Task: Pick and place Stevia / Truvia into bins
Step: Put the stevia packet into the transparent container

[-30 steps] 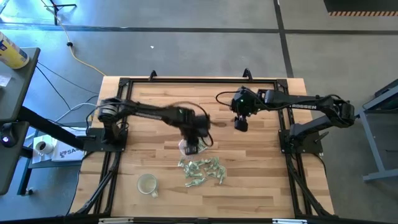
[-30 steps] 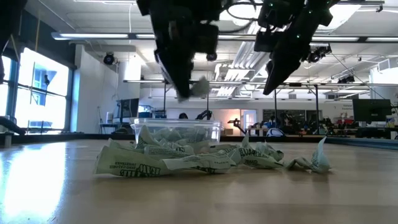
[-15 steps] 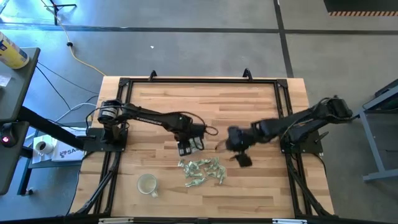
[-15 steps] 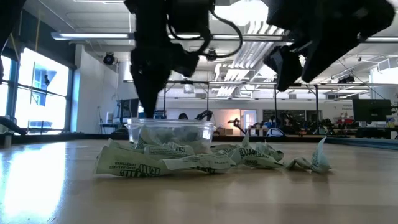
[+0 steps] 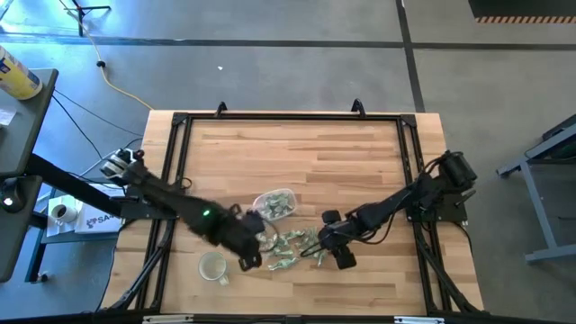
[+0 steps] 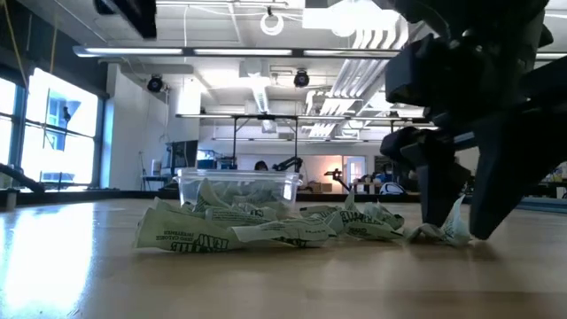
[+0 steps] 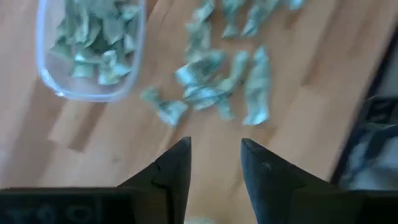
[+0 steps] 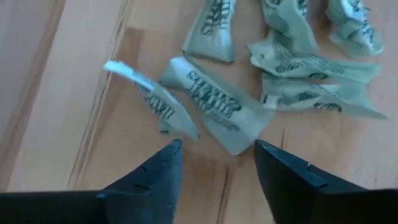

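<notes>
You're mid-pick: your right claw [image 8: 214, 165], fingers apart and empty, hovers at the sachets [image 8: 211, 102] loose on the bench [image 5: 360, 153]. Lower, pinch one, carry it to the clear tub [image 5: 275, 203]. Your left claw [image 7: 214, 165] is also apart, just left of the pile.

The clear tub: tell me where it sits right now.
In the high view the clear tub sits near the table's middle, just behind the loose sachets, between the left gripper and right gripper.

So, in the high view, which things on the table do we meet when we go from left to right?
Round cup → left pincer → clear tub with packets inside → pile of loose packets → right pincer.
</notes>
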